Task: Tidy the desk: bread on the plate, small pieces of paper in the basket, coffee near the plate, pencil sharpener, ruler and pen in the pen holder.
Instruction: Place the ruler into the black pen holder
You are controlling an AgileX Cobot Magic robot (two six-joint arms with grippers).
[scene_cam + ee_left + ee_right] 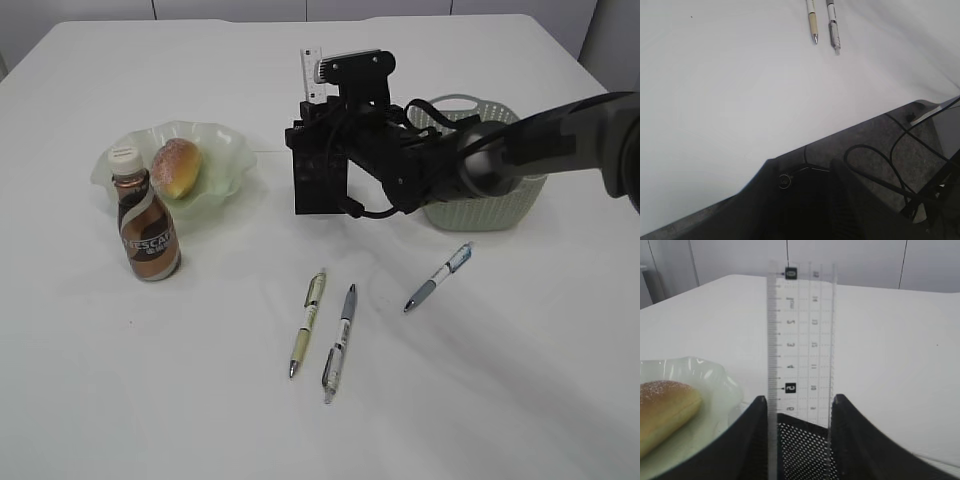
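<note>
Right claw (799,407) sits over the black mesh holder (802,445), with the clear ruler (800,335) upright between its jaws. Both jaws lie along the ruler's long edges; cannot tell whether they are gripping or just letting go. The ruler's lower end is down inside the holder.

Left claw is partly open; the left wrist view shows its dark jaws, cables, bare surface (740,100) and two pen tips.

Handling, judged: the ruler is thin, stiff plastic, light and slick. An edge-to-edge hold low on the strip suits it. It may tip if dropped from height.

Remaining: three pens lie on the surface, a green one (308,322), a grey one (339,342) and a blue one (438,276). They look light and round, prone to rolling; best taken mid-barrel.

Bread (176,166) is on the plate (232,150); the coffee (146,214) stands just beside it. Basket (482,205) is behind the right arm.

Legible: "NESCAFÉ" partly readable on the bottle; ruler numerals, including boxed "5" and "0".
</note>
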